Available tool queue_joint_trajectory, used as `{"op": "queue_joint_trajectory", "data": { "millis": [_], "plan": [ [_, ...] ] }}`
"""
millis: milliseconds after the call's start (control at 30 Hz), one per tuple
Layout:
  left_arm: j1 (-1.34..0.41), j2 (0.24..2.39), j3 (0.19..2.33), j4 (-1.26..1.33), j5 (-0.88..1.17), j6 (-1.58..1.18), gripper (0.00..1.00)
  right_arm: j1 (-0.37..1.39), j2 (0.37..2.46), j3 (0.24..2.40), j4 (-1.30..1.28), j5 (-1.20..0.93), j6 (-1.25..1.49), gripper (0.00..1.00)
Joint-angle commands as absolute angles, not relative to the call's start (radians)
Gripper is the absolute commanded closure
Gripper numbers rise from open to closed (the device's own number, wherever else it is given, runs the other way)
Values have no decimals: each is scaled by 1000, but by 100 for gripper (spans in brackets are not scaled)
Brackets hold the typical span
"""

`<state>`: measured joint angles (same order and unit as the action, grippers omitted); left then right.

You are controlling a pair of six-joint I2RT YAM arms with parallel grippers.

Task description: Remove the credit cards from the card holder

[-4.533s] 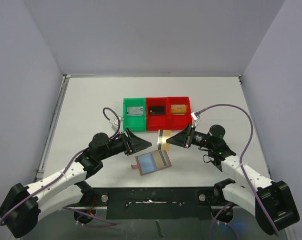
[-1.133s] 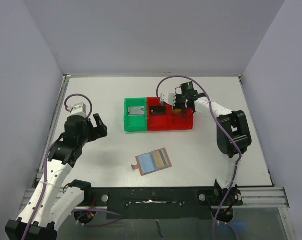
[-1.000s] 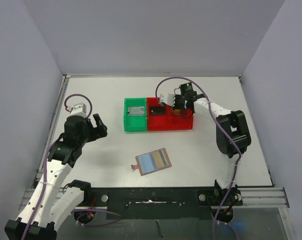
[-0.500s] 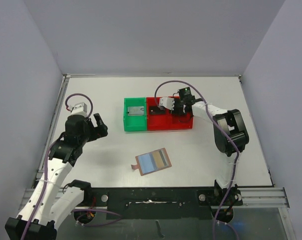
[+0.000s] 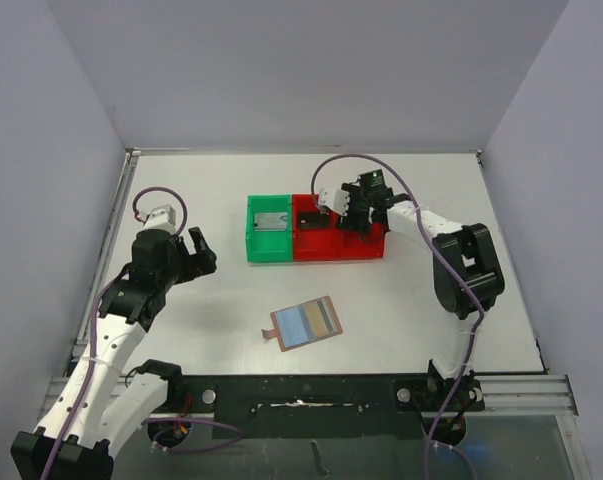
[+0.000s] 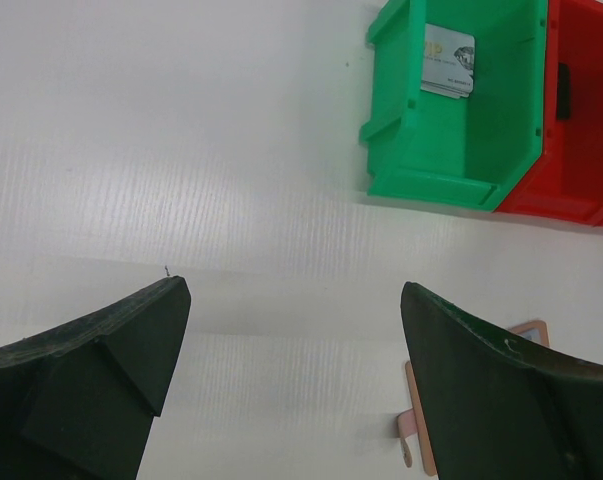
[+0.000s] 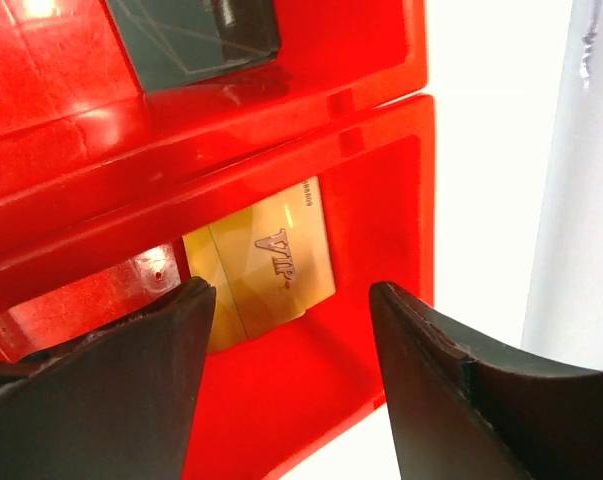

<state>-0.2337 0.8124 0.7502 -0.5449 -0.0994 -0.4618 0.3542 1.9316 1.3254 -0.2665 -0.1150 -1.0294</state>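
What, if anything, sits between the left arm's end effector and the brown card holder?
Nothing visible does. Only white tabletop lies between the open left end effector and the card holder; the plastic bins sit farther back, off that path.

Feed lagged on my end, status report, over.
Left gripper open, empty. Right gripper open over gold card in red bin. Card holder lies open, unobstructed.
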Motion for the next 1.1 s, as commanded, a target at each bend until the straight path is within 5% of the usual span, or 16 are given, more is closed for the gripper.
{"op": "queue_joint_trajectory", "data": {
  "millis": [0,200,300,433,567,1067],
  "plan": [
    [-229,813,756,-488,-85,-448,13,348,1803,1330,-219,-174,-933,35],
    [-229,817,757,-486,-79,-448,13,316,1640,1174,20,-195,-552,34],
    [-229,817,757,-485,-76,-448,13,272,1535,1062,176,-213,-173,42],
    [-227,819,755,-483,-72,-448,13,209,1565,1166,-59,-193,216,56],
    [-227,823,756,-483,-70,-448,13,204,1668,1268,-276,-201,306,75],
    [-225,822,755,-483,-70,-449,13,348,1838,1312,-356,67,362,86]
  ]
}}
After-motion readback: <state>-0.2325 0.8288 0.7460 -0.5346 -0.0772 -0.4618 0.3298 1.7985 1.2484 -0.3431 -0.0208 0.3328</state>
